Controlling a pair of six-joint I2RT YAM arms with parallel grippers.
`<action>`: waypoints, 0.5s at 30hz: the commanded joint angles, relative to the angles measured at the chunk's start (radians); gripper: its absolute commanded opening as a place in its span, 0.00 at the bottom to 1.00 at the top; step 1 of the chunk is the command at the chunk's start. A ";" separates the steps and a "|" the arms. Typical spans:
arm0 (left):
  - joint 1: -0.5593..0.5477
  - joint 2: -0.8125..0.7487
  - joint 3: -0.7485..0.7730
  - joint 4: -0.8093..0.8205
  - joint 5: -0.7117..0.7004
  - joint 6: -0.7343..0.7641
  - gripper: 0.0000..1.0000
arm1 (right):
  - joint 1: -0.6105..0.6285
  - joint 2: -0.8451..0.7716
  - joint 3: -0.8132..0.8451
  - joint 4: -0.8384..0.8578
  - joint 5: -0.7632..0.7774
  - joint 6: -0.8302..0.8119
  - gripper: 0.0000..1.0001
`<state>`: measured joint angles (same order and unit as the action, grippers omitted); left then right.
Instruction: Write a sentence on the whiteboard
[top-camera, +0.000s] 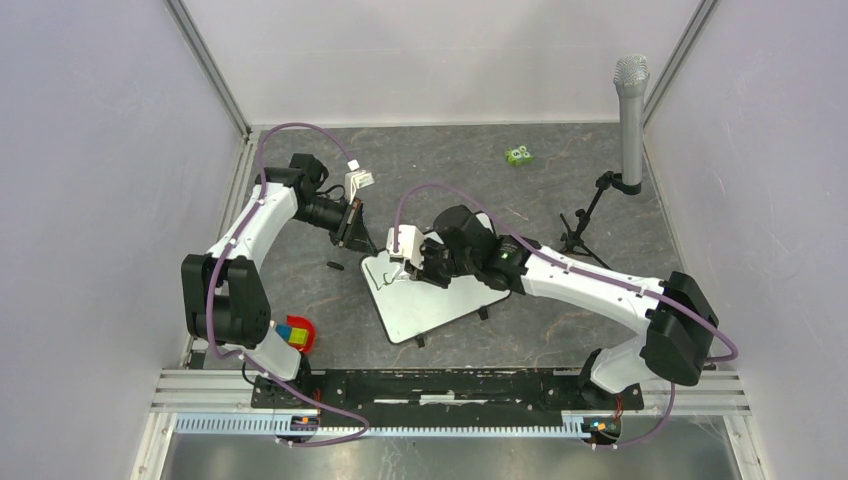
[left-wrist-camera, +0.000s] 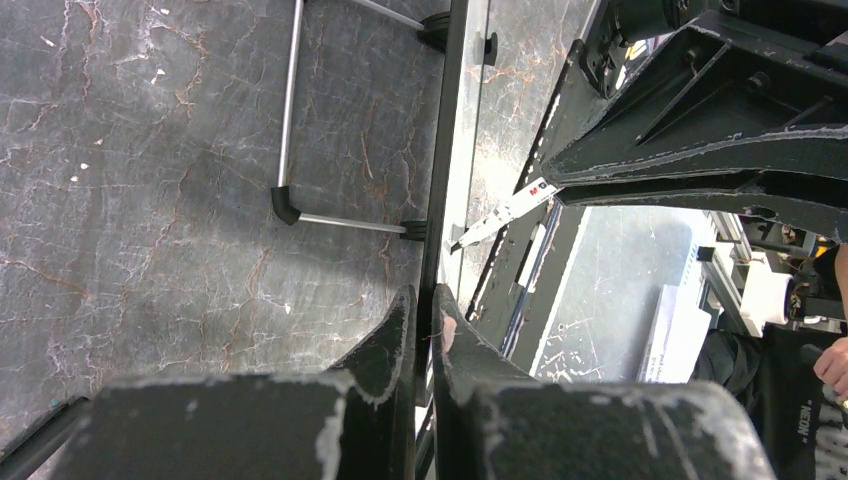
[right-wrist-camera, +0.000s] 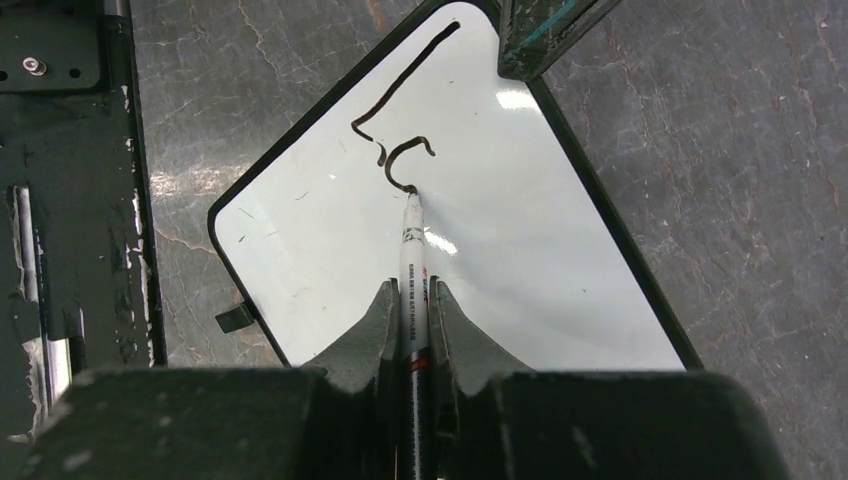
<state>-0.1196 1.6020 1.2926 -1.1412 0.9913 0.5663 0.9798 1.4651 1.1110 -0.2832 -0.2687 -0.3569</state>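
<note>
- Right claw (right-wrist-camera: 410, 300): we see its jaws drawn in to a narrow gap and clamped on one marker (right-wrist-camera: 412, 250), which runs straight out between the fingers.
- The marker's tip touches the board (right-wrist-camera: 530, 260), right at the lower end of a hook-shaped stroke.
- Left claw (left-wrist-camera: 425, 312): the jaws are almost together, pinching the board's thin black frame edge between the fingertips.
- In the top view the left claw (top-camera: 354, 226) sits at the board's 11 o'clock corner; the right claw (top-camera: 420, 262) is over the board's upper part, at about 12 o'clock.
- One board (top-camera: 440, 305) lies askew on the dark table (top-camera: 560, 170), near the middle, between the two arms.
- The writing (right-wrist-camera: 357, 123) so far counts two marks: one long angled stroke and one small hook just beside it, both near the board's far corner.
- We count two arms, two claws, one marker, one board.
- One mic (top-camera: 631, 110) on a stand is at 2 o'clock from the board, well apart.
- One small green thing (top-camera: 518, 155) is at 1 o'clock.
- One small black piece (top-camera: 333, 265) lies at 9 o'clock, near the board's corner.
</note>
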 joint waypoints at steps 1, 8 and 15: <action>-0.014 -0.011 0.005 -0.017 -0.004 0.015 0.02 | -0.014 0.006 0.057 0.021 0.051 -0.007 0.00; -0.016 -0.007 0.006 -0.017 -0.006 0.017 0.02 | -0.014 0.037 0.094 0.018 0.034 0.002 0.00; -0.015 -0.003 0.006 -0.017 -0.009 0.020 0.02 | 0.003 0.062 0.101 0.018 0.013 0.006 0.00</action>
<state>-0.1200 1.6020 1.2926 -1.1381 0.9852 0.5667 0.9745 1.5051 1.1782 -0.2855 -0.2661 -0.3531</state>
